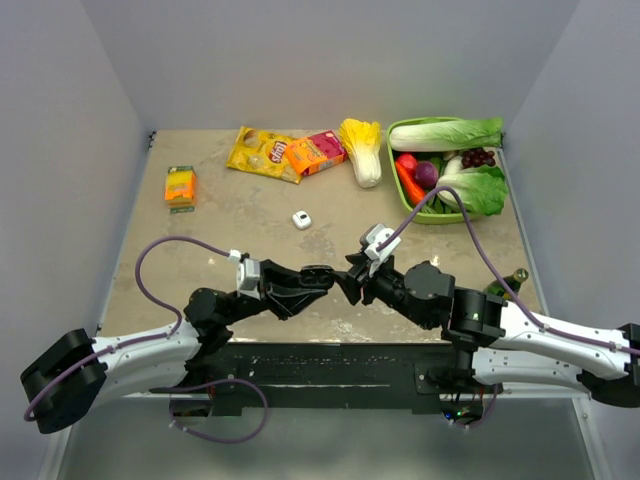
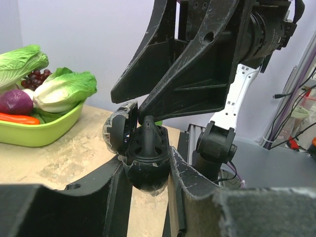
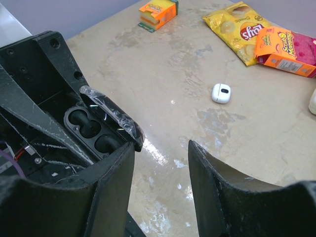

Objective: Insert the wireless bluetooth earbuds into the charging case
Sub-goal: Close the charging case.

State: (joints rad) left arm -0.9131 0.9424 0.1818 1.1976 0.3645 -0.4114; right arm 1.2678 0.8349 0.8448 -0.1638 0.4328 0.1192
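Step in hand: seating a bud in the case. The left hand (image 2: 148,160) is clenching the black oval charging case (image 2: 144,175) from both sides. It is holding the case up off the desk (image 1: 200,240) at about 6 o'clock in the top view. The lid (image 2: 117,129) is standing open toward 9 o'clock in the left wrist view.

A black earbud (image 2: 149,134) is apparently standing upright in the mouth of the case. It is black on black, so I am judging that, and I cannot tell whether it is fully down in its well.

The right hand (image 3: 163,148) is hovering right beside the case, released. Its fingers are apart with only bare desk showing through the gap. One of its fingertips (image 2: 153,106) is sitting just above the bud; touching or just clear, cannot tell. From the right wrist view the wells are reading as dark hollows, so I cannot tell how many are filled.

A small white pod (image 3: 220,93) is lying on the desk toward 12 o'clock from the hands, well apart; bud or case, cannot tell. No other loose bud is showing.

Judging the next move: it is probably either nudging this bud down until it seats or going for another one. Either way it is calling for the left hand keeping the case steady and level. It is also calling for fine fingertip alignment from the right hand, since the bud is far smaller than a finger.
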